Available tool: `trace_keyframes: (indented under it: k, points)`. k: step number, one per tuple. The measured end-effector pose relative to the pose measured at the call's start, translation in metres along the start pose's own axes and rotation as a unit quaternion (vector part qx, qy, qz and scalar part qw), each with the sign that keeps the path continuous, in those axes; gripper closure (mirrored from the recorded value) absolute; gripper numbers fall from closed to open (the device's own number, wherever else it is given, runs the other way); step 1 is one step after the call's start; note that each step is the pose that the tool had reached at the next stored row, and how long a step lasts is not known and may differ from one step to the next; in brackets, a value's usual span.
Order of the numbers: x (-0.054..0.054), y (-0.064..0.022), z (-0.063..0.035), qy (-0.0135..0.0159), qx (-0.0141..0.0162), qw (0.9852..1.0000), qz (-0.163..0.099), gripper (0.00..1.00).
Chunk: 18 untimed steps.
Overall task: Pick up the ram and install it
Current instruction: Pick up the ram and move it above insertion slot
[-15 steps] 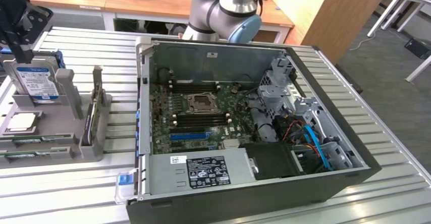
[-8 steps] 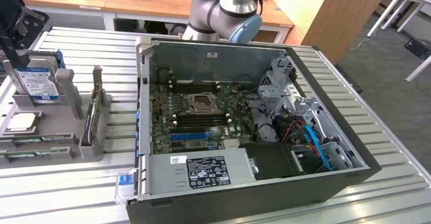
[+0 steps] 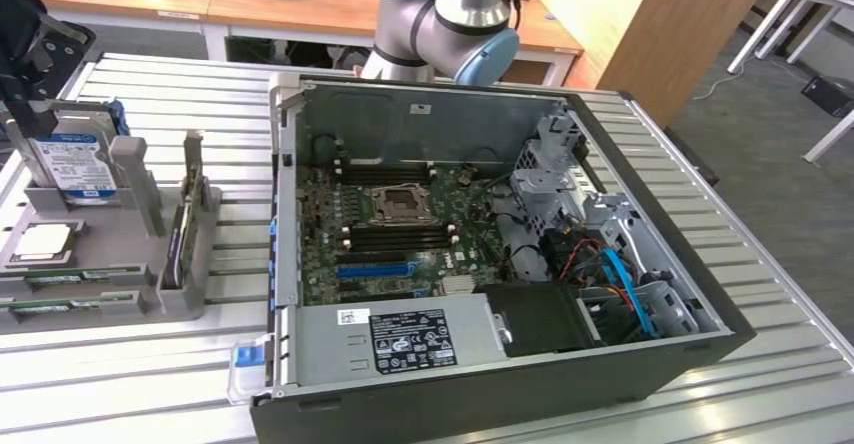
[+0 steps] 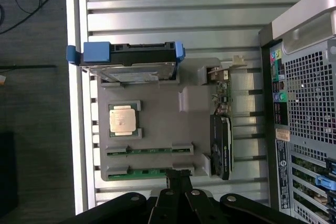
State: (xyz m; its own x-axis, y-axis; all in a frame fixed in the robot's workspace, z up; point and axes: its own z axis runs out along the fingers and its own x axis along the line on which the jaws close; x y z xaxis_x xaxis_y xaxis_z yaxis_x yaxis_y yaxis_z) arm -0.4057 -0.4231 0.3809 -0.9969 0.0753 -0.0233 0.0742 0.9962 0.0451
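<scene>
Pickup step, approach stage: the tool (image 4: 178, 182), closed together and empty, hovers by the ram (image 4: 147, 171), which sits slotted in the grey tray (image 4: 157, 114) at the exterior view's lower left. Grasping would probably need it parted and aligned with the stick.

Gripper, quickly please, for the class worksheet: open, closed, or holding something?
Gripper: closed, fingertips together above the ram, which lies in the grey tray; no grip on it shows.

Open air lies beneath the tool (image 4: 178, 182) down to the grey holder (image 4: 157, 111); an upright graphics card (image 4: 221, 145) stands just beside; the hard drive (image 4: 131, 59) rises farther off; the computer case (image 4: 310, 108) walls beyond the card.
</scene>
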Motion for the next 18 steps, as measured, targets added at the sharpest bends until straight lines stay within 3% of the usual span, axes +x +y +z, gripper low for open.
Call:
trace_keyframes:
  k: [11,18]
  points:
    - [0.0000,0.0000,0.0000,0.0001,0.0000,1.0000,-0.002,0.90]
    - [0.0000,0.0000,0.0000,0.0016,-0.0008,0.9994,-0.035,0.90]
